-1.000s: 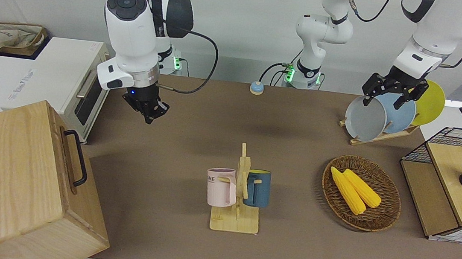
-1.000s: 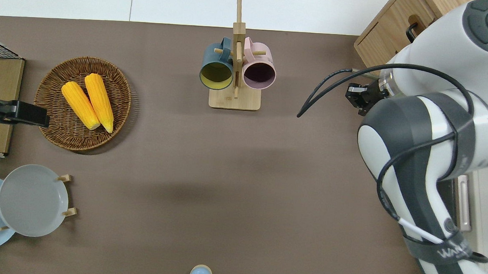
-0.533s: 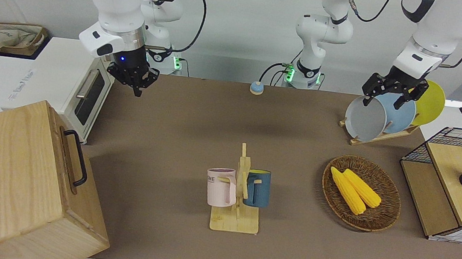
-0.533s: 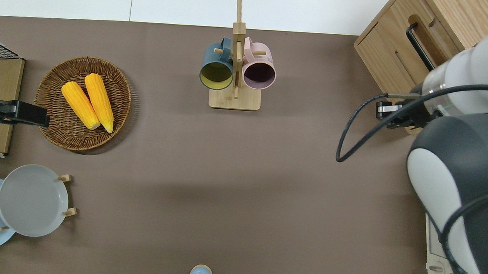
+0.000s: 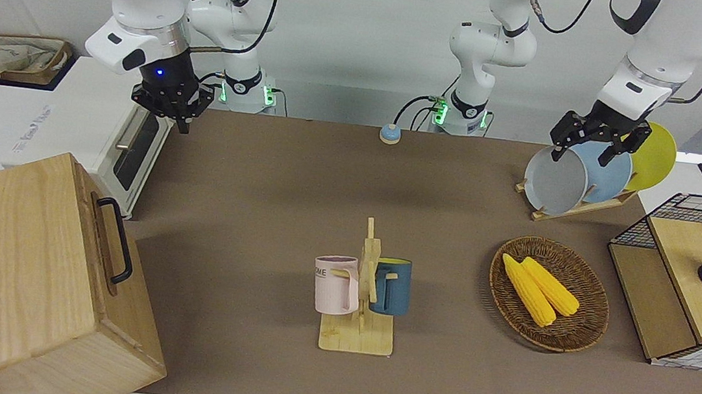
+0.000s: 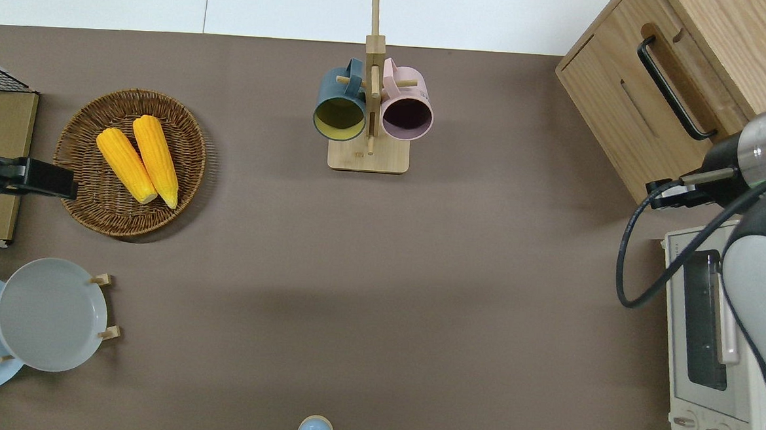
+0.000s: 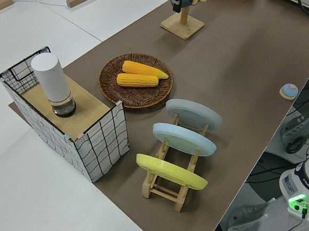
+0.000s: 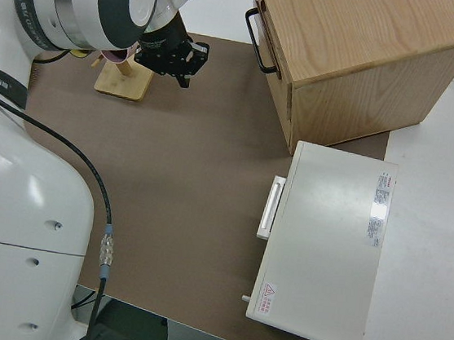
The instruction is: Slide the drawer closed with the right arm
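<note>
The drawer (image 5: pixel 103 243) (image 6: pixel 658 92) (image 8: pixel 266 28) is in the upper part of the pale wooden cabinet (image 5: pixel 3 278) at the right arm's end of the table. Its front, with the black bar handle (image 5: pixel 117 241) (image 6: pixel 675 86), sits level with the cabinet face. My right gripper (image 5: pixel 181 122) (image 6: pixel 661 192) (image 8: pixel 186 68) hangs shut and empty in the air. It is clear of the handle, over the table edge between the cabinet's corner and the white toaster oven (image 5: pixel 110 126) (image 6: pixel 710 343). The left arm is parked, its gripper (image 5: pixel 584 150) open.
A mug rack (image 5: pixel 361 302) with a pink and a blue mug stands mid-table. Toward the left arm's end are a wicker basket (image 5: pixel 584 332) with two corn cobs, a plate rack (image 5: pixel 578 175) and a wire-framed wooden box (image 5: pixel 687 284). A small blue bell (image 5: pixel 389 134) sits near the robots.
My right gripper has risen and drawn back from beside the cabinet front toward the robots, ending near the toaster oven. The drawer and the left arm have not moved.
</note>
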Available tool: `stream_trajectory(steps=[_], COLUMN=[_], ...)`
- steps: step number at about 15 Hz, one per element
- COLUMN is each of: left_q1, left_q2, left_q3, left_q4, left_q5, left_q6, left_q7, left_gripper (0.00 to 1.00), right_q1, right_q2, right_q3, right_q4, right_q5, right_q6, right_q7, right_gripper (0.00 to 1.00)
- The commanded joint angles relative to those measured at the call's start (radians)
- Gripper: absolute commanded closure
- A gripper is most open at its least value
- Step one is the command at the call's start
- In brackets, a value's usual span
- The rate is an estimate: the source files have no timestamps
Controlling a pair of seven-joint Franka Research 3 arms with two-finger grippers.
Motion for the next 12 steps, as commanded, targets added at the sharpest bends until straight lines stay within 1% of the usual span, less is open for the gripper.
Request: stream_trajectory(steps=[1,2,3,4,5,8,10,12], left_q1=[-0.017,-0.017,-0.017,-0.017,-0.017,-0.017,-0.017,-0.017], left_q2=[0.013,0.013,0.013,0.013,0.013,0.013,0.013,0.013], left_q3=[0.017,0.017,0.017,0.017,0.017,0.017,0.017,0.017], left_q4=[0.02,0.02,0.02,0.02,0.02,0.02,0.02,0.02], left_q5=[0.012,0.012,0.012,0.012,0.012,0.011,0.012,0.012], left_q6=[0.0,0.0,0.0,0.0,0.0,0.0,0.0,0.0], left_q7=[0.007,0.007,0.007,0.007,0.007,0.007,0.007,0.007], left_gripper=[0.0,0.0,0.0,0.0,0.0,0.0,0.0,0.0], right_q1=[-0.013,-0.009,-0.004,-0.006,-0.004,0.003,0.005,-0.003], right_q2=[-0.013,-0.013,-0.01,-0.01,-0.01,-0.01,-0.01,-0.01], right_q3=[0.011,0.011,0.009,0.011,0.011,0.011,0.012,0.012], right_q4=[-0.018,-0.018,-0.018,-0.018,-0.018,-0.016,-0.015,-0.015], right_q5=[0.005,0.0,-0.002,0.0,0.0,0.002,0.002,0.0], right_q6=[-0.008,-0.006,-0.006,-0.006,-0.006,-0.008,-0.008,-0.008], right_q7=[-0.033,-0.027,-0.007,0.011,0.028,0.065,0.123,0.128], right_gripper=[0.893,0.703,0.438,0.291,0.003,0.013,0.013,0.013])
